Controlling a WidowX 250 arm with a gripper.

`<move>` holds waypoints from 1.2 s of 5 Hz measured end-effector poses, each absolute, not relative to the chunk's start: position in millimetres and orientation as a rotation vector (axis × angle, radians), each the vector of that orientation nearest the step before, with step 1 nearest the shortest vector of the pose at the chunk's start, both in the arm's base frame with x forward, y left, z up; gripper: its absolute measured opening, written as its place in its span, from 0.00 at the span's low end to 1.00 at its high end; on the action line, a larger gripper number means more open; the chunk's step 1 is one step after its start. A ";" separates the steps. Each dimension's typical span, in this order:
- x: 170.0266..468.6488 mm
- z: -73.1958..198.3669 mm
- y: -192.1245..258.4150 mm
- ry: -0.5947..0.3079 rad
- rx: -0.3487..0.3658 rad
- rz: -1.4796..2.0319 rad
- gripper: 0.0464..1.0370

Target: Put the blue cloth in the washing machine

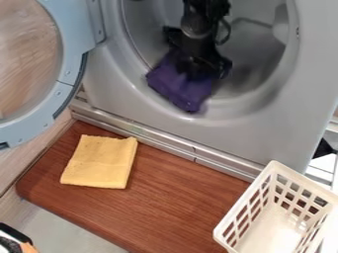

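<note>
From where I'm standing, the gripper [198, 68] hangs in the mouth of the washing machine [264, 133], closed on the blue cloth [182, 94] — more purple to my eye — which droops over the lower lip of the opening, though the dark folds make the grip hard to read. The round door [71, 29] stands swung wide at left. Below, a yellow cloth [100, 163] lies flat on a brown wooden board [178, 197], with a white basket [245, 198] at its right.

Yellow cloth [100, 162] beside a white basket [246, 209] on wood.Yellow cloth [100, 162] and white basket [246, 209], well apart.
</note>
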State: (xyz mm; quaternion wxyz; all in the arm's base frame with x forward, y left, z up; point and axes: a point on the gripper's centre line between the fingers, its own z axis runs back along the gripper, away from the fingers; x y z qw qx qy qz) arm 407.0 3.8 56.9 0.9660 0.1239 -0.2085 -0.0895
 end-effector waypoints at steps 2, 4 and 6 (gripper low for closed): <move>422.5 44.8 -0.5 -0.439 0.267 -0.161 0.12; 421.7 53.2 -1.0 -0.466 0.285 -0.172 0.57; 408.5 98.9 1.3 -0.598 0.320 -0.171 0.97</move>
